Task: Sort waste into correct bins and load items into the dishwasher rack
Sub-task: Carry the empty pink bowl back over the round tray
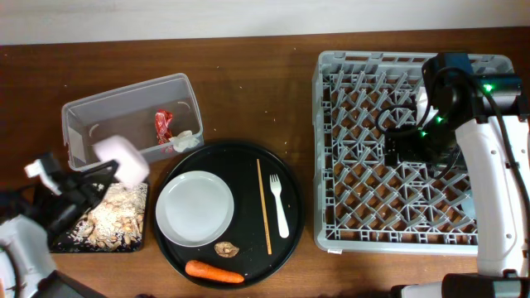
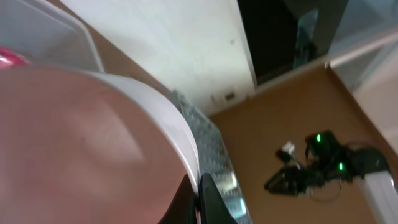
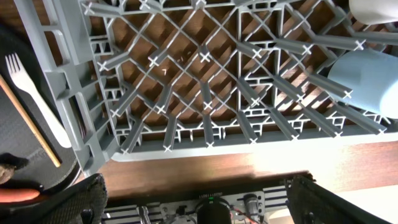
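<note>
I've got left claw [image 1: 106,170] clamped on bowl [image 1: 122,160], far left of rack [image 1: 331,124], right claw [image 1: 411,151] wide over rack

Saw a dark brown wooden table [image 1: 273,83], found a big round black tray [image 1: 247,161] lying on it left of centre, noted a pale wall strip [image 1: 166,16] beyond the far edge.

The dishwasher rack [image 1: 397,242] is patterned in grey lattice; the plate [image 1: 195,208] is coloured white; the bowl [image 1: 122,159] pink; the carrot [image 1: 214,271] orange.
</note>
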Motion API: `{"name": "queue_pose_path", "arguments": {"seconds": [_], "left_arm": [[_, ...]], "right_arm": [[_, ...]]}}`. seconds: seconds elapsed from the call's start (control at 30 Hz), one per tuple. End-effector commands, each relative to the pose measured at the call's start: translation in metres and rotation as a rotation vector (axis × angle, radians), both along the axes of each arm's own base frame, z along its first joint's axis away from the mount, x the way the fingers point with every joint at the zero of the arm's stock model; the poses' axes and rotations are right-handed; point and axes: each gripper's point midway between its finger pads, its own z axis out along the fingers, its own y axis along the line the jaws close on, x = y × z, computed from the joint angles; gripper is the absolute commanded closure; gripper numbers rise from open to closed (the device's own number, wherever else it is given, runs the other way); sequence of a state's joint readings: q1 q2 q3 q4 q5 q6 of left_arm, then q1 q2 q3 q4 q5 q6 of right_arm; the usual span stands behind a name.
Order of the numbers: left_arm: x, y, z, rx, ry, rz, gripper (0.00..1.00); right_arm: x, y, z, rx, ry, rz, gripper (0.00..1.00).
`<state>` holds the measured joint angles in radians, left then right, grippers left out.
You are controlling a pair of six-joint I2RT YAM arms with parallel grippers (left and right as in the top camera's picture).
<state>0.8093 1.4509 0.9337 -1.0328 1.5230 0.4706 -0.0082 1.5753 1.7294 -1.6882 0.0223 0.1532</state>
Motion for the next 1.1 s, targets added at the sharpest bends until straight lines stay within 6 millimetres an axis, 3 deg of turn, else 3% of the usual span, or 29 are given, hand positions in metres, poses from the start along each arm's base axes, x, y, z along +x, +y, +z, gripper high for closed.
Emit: {"name": "queue_pose_path", "arguments": {"seconds": [0.0,0.1,0.2,0.27,0.4,0.67,0.8,0.93,0.97,1.07], "left_arm": [[0.010,-0.041,0.002,0.149,0.016,-0.159,1.00],[0.011,-0.077,-0.003,0.222,0.027,-0.286,1.00],[0.007,-0.116,-0.026,0.352,0.088,-0.426,1.00],[0.007,-0.131,-0.046,0.466,0.160,-0.472,1.00],[0.011,-0.168,-0.073,0.667,0.245,-0.519,1.00],[0.015,-0.240,-0.099,0.974,0.159,-0.554,1.00],[0.012,-0.257,-0.121,1.126,0.143,-0.568,0.99],[0.003,-0.273,-0.140,1.152,0.151,-0.632,0.99],[0.002,-0.275,-0.145,1.156,0.157,-0.644,0.91],[0.002,-0.276,-0.150,1.159,0.166,-0.653,0.85]], "right_arm": [[-0.003,-0.003,0.003,-0.008,-0.007,-0.001,0.05],[-0.003,-0.003,0.003,-0.008,-0.007,-0.001,0.05],[-0.003,0.001,0.003,0.015,-0.008,0.001,0.04],[-0.003,0.005,0.003,0.036,-0.008,0.002,0.01],[-0.003,0.006,0.003,0.043,-0.007,0.002,0.00],[-0.004,0.007,0.003,0.048,-0.005,0.003,0.00],[-0.003,0.007,0.003,0.048,-0.007,0.003,0.00],[-0.004,0.007,0.003,0.048,-0.005,0.003,0.00],[-0.004,0.007,0.003,0.048,-0.005,0.003,0.00],[-0.004,0.007,0.003,0.048,-0.005,0.003,0.00]]}}
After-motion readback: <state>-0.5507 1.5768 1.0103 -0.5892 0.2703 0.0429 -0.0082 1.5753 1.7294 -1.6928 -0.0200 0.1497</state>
